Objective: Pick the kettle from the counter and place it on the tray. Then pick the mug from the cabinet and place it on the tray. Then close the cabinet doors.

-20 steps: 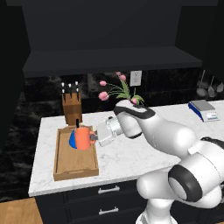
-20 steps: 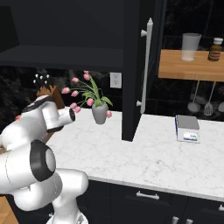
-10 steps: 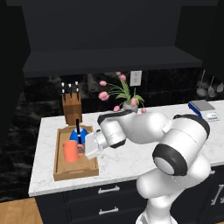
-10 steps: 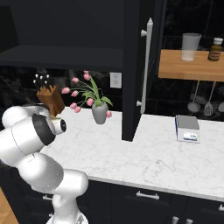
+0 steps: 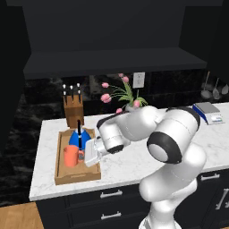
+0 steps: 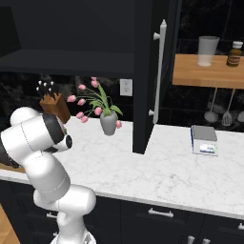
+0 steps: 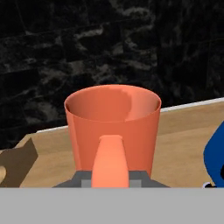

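Lowered since a second ago, the mug [image 5: 70, 156] now sits down inside the tray [image 5: 76, 175], where before I had it hanging higher over the tray's far half, up near the kettle. From my seat the pincer [image 5: 83, 153] looks pinched on the mug's handle: in the hand view the orange handle runs straight up between the finger tips, and the cup's open mouth faces up beyond them. So the mug lies directly ahead of the pincer, upright, handle toward me, on the tray's near left part. Whether its base is fully resting on the wood I cannot tell.

Just behind and to the right of it stands the kettle [image 5: 76, 137], blue, with its black handle upright, close to the mug but I judge not touching. Beyond the tray, the knife block [image 5: 73, 110] stands on the surface [image 5: 47, 179], and the flower vase [image 6: 108, 123] further along.

Farthest off, one cabinet door [image 6: 147, 76] stands swung open. My judgement: the release turns on backing straight off along the handle's line, away from the kettle.
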Motion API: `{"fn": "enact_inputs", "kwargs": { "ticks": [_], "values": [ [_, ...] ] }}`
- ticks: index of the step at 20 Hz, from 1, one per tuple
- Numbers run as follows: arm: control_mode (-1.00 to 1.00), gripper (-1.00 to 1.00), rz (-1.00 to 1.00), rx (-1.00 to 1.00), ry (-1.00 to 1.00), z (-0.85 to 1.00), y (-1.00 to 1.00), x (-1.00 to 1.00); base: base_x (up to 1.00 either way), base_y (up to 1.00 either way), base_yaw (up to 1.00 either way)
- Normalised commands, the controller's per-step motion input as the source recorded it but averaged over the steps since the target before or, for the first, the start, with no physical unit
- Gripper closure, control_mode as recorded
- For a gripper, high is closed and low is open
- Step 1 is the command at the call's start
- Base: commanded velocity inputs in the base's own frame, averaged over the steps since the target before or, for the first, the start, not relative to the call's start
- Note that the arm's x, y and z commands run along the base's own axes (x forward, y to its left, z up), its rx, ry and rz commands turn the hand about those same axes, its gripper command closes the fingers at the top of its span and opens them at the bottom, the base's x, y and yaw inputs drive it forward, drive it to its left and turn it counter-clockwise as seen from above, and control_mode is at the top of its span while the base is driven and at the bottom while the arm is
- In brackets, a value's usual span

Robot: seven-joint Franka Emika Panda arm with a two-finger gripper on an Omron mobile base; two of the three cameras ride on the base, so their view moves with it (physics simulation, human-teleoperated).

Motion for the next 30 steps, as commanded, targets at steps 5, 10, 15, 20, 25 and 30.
{"fn": "enact_inputs", "kwargs": {
  "ticks": [5,10,15,20,25,30],
  "values": [
    [-1.00,1.00,0.00,0.00,-0.04,-0.29,0.01,0.09,0.00,0.00,0.00],
    [-1.00,-1.00,0.05,0.00,-0.11,-0.07,0.00,-0.13,0.00,0.00,0.00],
    [-1.00,-1.00,0.01,0.00,-0.02,0.00,0.00,-0.04,0.00,0.00,0.00],
    [-1.00,-1.00,0.00,0.00,0.00,0.31,-0.12,0.00,0.00,0.00,0.00],
    [-1.00,-1.00,-0.03,0.00,0.02,0.68,-0.34,-0.21,0.00,0.00,0.00],
    [-1.00,-1.00,-0.05,0.00,0.00,0.97,-0.42,-0.93,0.00,0.00,0.00]
  ]
}}
